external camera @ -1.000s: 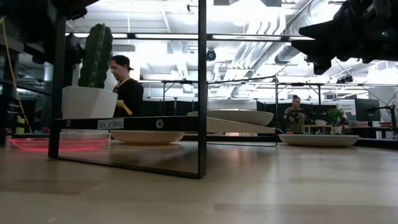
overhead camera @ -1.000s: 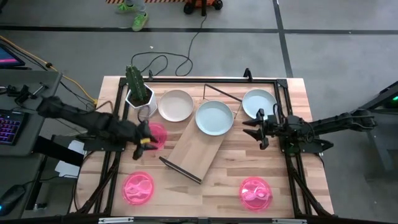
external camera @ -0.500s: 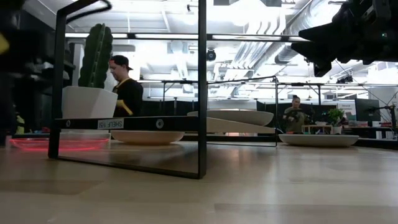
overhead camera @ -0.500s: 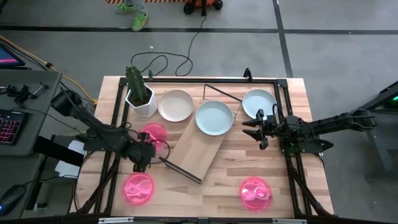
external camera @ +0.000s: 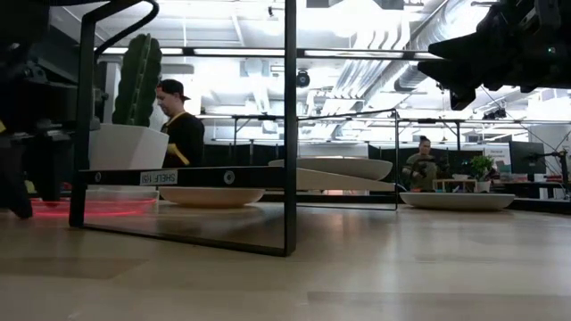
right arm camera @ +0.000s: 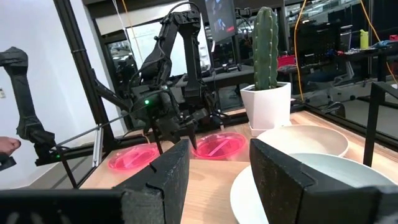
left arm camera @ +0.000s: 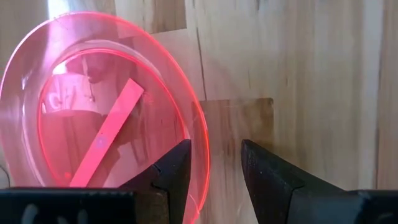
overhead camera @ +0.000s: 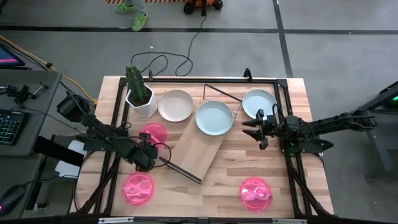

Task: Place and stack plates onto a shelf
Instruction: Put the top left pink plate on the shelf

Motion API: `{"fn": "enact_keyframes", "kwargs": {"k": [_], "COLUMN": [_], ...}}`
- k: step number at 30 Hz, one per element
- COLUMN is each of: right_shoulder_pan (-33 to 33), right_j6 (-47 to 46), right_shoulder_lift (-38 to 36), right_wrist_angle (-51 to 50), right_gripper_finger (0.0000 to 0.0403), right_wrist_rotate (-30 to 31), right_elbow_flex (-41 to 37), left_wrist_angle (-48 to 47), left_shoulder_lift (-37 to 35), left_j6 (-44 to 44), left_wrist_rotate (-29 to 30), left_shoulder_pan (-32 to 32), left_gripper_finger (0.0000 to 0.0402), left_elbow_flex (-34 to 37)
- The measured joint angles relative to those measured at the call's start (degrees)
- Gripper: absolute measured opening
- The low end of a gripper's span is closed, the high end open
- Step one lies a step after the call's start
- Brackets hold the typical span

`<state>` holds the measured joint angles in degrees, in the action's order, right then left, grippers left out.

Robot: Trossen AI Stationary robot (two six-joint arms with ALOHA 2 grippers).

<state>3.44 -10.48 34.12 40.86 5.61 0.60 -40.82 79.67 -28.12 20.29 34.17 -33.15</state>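
Note:
My left gripper [overhead camera: 145, 159] [left arm camera: 214, 177] is open and low over the table, at the near rim of a pink plate [overhead camera: 153, 134] [left arm camera: 102, 121]. That rim [left arm camera: 200, 146] runs up between its fingers, and I see no touch. Two more pink plates [overhead camera: 138, 188] [overhead camera: 255, 193] lie flat near the table's near edge. The shelf [overhead camera: 198, 146] [external camera: 178, 176] stands slantwise mid-table, and a white plate [overhead camera: 214, 118] [external camera: 339, 168] rests on its far end. Two other white plates [overhead camera: 175, 104] [overhead camera: 259, 101] lie flat on the table. My right gripper [overhead camera: 256, 129] [right arm camera: 217, 180] hangs open to the shelf's right.
A white pot with a green cactus [overhead camera: 138, 93] stands at the far left corner, just beyond the pink plate. Black frame bars [overhead camera: 115, 124] run along the table's edges. Bare wood [overhead camera: 230, 168] lies between the shelf and the near right pink plate. People show beyond the table.
My left gripper has moved from above the pink plate toward the table's near edge and come down to table height beside the plate's near rim. The plates, the shelf and my right arm have kept still.

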Motion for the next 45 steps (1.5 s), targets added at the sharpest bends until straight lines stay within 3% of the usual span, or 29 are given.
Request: {"fn": "enact_keyframes", "kwargs": {"k": [6,12,17,24,30,36,39,45], "right_shoulder_pan": [0.0,0.0,0.0,0.0,0.0,0.0,0.0,0.0], "right_j6": [0.0,0.0,0.0,0.0,0.0,0.0,0.0,-1.1], "right_shoulder_lift": [0.0,0.0,0.0,0.0,0.0,0.0,0.0,0.0], "right_wrist_angle": [0.0,0.0,-0.1,-0.5,-0.4,-0.5,-0.7,-2.0], "right_gripper_finger": [0.0158,0.0158,0.0158,0.0158,0.0158,0.0158,0.0158,0.0158], "right_wrist_rotate": [0.0,0.0,0.0,0.0,0.0,0.0,0.0,0.0], "right_elbow_flex": [0.0,0.0,0.0,0.0,0.0,0.0,0.0,0.0], "left_wrist_angle": [-0.4,-5.5,-17.0,-23.0,-16.9,3.9,11.2,15.4], "left_shoulder_lift": [1.0,-0.4,-2.0,-3.5,-3.8,-3.1,-1.6,1.6], "left_j6": [-4.4,-6.7,-8.5,1.3,20.8,43.2,48.5,50.6], "left_wrist_rotate": [-1.0,0.1,3.9,12.4,14.7,5.2,2.7,-2.5], "left_shoulder_pan": [-1.3,-2.1,-1.8,-3.0,-8.4,-14.0,-14.7,-13.8], "left_gripper_finger": [0.0109,0.0009,0.0003,0.0001,0.0000,0.0000,0.0000,0.0000], "left_elbow_flex": [-0.2,-1.6,-7.9,-18.5,-24.8,-24.8,-24.8,-24.8]}}
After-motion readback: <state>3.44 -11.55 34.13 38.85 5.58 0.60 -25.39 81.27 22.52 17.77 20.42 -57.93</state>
